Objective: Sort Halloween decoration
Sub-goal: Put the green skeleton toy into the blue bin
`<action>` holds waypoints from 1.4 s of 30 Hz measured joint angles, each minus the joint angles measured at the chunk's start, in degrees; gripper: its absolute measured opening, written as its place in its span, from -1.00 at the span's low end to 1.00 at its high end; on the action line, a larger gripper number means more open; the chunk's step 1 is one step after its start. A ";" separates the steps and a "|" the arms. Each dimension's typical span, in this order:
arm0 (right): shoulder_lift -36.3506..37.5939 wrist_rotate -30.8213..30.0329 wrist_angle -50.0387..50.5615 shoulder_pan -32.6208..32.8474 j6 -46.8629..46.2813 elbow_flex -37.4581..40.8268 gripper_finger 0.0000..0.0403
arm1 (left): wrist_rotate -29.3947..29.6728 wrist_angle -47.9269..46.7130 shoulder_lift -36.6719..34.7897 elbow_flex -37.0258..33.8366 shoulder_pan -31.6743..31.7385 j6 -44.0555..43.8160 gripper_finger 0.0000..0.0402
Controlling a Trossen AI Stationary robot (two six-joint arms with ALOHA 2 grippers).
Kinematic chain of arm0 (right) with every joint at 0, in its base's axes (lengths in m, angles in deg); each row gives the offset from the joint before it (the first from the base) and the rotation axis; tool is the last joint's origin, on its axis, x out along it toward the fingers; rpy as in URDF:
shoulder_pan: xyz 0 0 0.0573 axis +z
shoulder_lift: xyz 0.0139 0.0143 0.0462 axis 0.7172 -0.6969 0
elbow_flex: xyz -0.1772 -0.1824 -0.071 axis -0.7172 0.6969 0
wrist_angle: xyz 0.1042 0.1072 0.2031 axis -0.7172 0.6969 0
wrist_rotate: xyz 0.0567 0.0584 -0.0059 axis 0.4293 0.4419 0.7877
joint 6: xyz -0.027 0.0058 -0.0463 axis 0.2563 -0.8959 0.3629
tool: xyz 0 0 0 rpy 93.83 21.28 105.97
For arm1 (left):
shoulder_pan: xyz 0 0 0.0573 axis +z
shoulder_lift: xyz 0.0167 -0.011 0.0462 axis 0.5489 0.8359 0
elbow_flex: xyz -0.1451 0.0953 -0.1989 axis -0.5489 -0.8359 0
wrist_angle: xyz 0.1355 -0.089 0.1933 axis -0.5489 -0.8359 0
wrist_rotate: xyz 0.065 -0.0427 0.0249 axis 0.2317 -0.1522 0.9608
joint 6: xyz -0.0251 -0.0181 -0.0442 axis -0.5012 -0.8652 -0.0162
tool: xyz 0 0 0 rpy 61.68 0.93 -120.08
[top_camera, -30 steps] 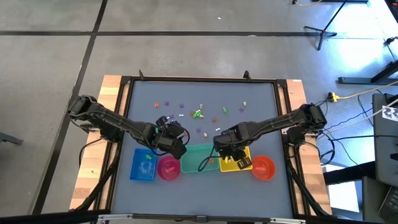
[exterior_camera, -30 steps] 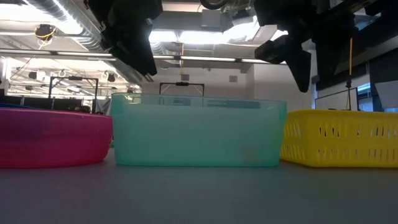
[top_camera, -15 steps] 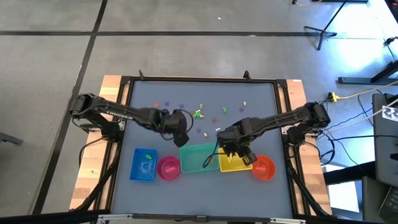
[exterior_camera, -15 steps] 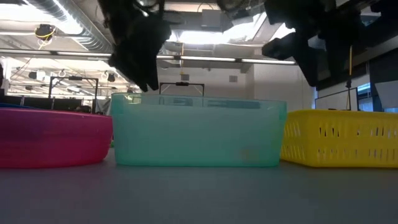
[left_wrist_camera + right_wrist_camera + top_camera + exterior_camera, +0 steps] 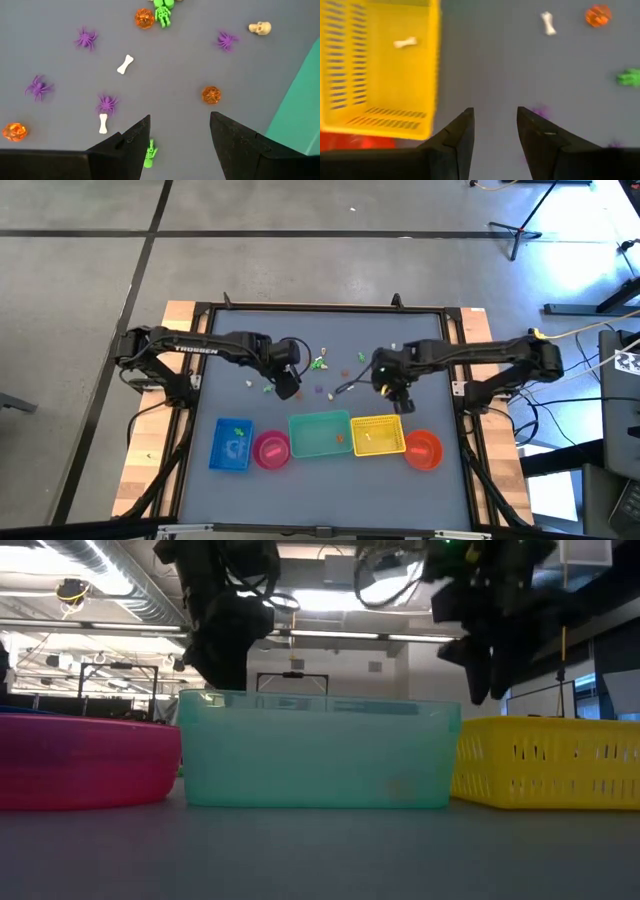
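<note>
Halloween decoration (image 5: 106,104) lies scattered beyond left gripper's (image 5: 180,137) open fingers (image 5: 134,140).

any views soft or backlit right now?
Right wrist view: motion-smeared, the yellow basket edge and purple trinkets blurred. Left wrist view: sharp, spiders and white bone crisp. Low view: ceiling lights behind leave both arms as silhouettes. High view: evenly lit, with glare on the floor at top right.

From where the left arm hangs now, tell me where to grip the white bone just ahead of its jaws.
Grip the white bone across its thin middle shaft, coming straight down from above. It lies flat on the table, knobbed at both ends, so the jaws probably seat best between the knobs. A purple spider sits close beside one end.
</note>
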 joint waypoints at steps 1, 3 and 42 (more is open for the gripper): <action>0.52 0.02 -1.28 -0.96 0.00 1.18 -0.27 | -0.21 0.04 0.00 0.00 0.13 0.20 -0.05; 1.11 0.00 -4.05 -2.53 0.00 3.16 -0.27 | -0.74 -0.13 0.05 -0.02 0.34 0.93 -0.05; 1.04 1.01 -15.08 -4.16 0.00 6.30 -0.27 | 1.16 13.49 1.16 -21.31 0.34 1.99 -0.05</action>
